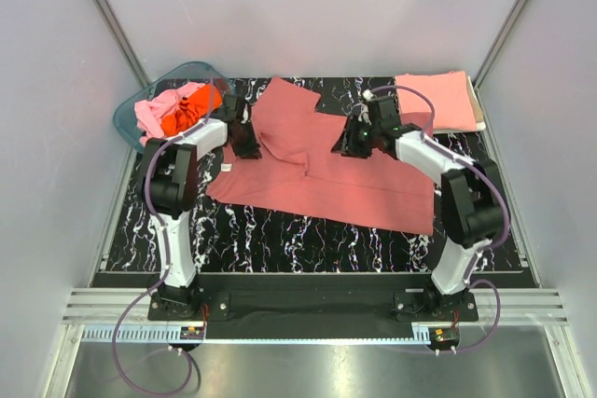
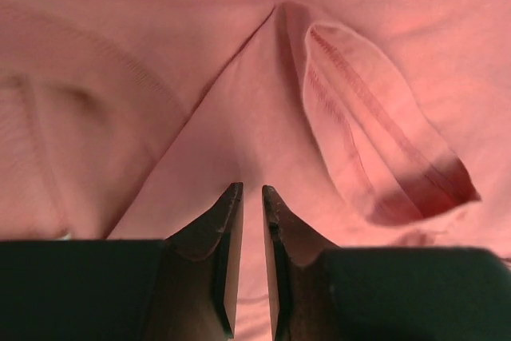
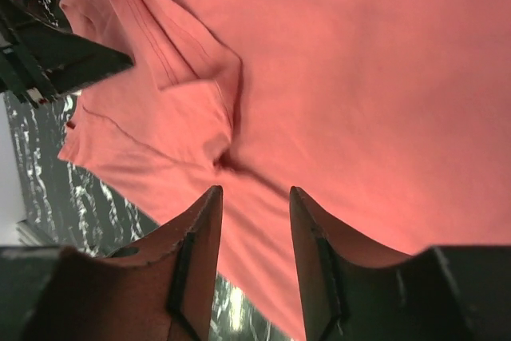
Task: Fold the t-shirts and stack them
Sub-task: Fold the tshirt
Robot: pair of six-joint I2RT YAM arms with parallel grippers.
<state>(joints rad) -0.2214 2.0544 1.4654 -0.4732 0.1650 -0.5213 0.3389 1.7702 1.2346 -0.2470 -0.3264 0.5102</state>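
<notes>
Hovering low over the dusty brick-red t-shirt [image 1: 326, 179] with the left gripper [image 2: 251, 191], jaws drawn nearly together, only a thin slit between, no cloth seen caught in it. Pointing just short of a turned-up sleeve fold [image 2: 379, 153] and a diagonal crease. Holding the right gripper [image 3: 254, 191] over the same shirt farther right, jaws plainly apart, nothing between. Lying spread, rumpled toward its left side, across the black marbled table [image 1: 280, 240]. Resting folded at the far right corner: a salmon-pink t-shirt [image 1: 434, 100]. Bunched in the teal tub [image 1: 126, 123] at far left: a pink t-shirt [image 1: 152, 116] and an orange t-shirt [image 1: 191, 109].
</notes>
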